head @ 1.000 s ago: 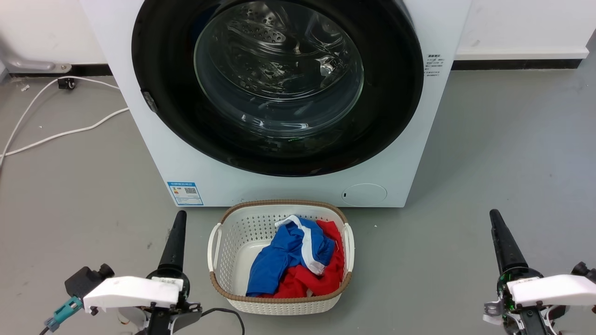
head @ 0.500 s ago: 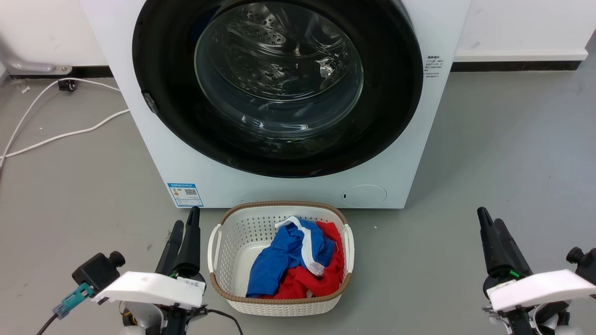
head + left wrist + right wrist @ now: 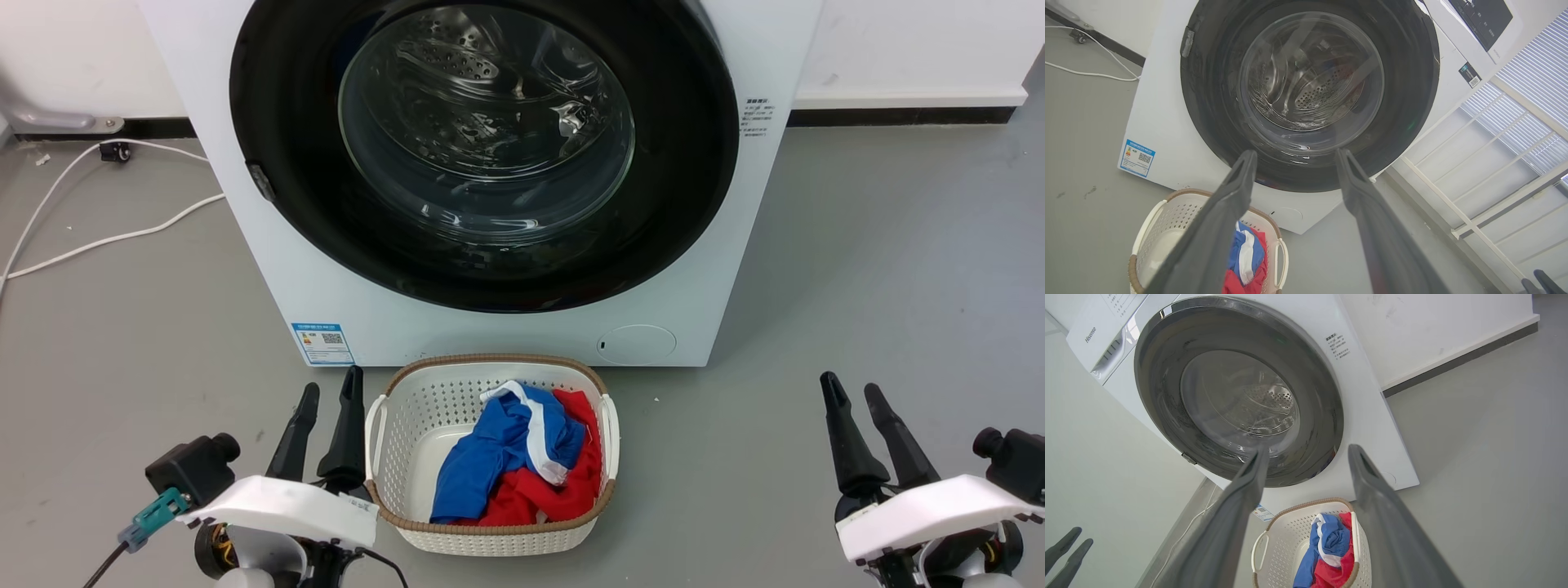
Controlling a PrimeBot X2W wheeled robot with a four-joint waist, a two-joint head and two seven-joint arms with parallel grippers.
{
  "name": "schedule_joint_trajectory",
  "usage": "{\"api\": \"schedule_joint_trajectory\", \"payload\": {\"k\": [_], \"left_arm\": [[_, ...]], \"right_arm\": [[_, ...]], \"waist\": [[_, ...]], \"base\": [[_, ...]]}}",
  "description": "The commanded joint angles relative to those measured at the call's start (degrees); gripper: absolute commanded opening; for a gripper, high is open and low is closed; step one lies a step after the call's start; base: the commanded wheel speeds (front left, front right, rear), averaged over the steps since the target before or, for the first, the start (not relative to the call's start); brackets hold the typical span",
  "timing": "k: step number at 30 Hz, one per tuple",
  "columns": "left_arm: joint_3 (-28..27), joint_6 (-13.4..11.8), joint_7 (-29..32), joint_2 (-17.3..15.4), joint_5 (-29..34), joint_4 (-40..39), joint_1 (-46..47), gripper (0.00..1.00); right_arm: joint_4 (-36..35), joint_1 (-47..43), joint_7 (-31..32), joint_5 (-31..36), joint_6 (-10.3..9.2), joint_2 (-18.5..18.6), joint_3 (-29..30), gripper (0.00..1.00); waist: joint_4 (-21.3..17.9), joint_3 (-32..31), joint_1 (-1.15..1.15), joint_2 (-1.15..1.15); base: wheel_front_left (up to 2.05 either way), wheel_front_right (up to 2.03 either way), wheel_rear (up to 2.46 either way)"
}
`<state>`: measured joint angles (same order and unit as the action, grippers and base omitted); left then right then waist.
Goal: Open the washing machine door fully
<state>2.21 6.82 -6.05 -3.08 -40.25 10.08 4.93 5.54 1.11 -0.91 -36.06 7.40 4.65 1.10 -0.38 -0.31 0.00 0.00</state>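
Both left hand (image 3: 331,380) and right hand (image 3: 850,384) gape empty, facing the glossy round black door (image 3: 486,147).

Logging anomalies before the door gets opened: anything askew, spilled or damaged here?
Nothing stands out. The door is shut on the machine, the basket stands upright with the clothes inside, and the left gripper and right gripper hang open, touching nothing. Only a loose cable trails on the floor.

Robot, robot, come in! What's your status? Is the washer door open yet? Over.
Status: left gripper open, empty; right gripper open, empty. The washing machine door shut, untouched. A laundry basket sits just below the door, between both grippers. Over.
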Motion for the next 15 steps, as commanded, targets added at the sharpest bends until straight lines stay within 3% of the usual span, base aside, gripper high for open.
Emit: {"api": "schedule_joint_trajectory", "payload": {"k": [1, 15], "left_arm": [[0.3, -0.1, -0.6, -0.4, 2.0, -0.4, 1.3, 1.00], [1.4, -0.3, -2.8, -1.3, 11.9, 0.9, 1.9, 1.00]], "right_arm": [[-1.1, 0.4, 0.0, 2.0, 0.07, 0.3, -0.2, 1.00], [-2.9, -0.8, 0.7, 12.6, 0.08, -0.3, 0.2, 1.00]], "waist": [[0.0, 0.0, 0.00, 0.00], [-0.1, -0.1, 0.00, 0.00]], "base": [[0.00, 0.00, 0.00], [0.00, 0.00, 0.00]]}}
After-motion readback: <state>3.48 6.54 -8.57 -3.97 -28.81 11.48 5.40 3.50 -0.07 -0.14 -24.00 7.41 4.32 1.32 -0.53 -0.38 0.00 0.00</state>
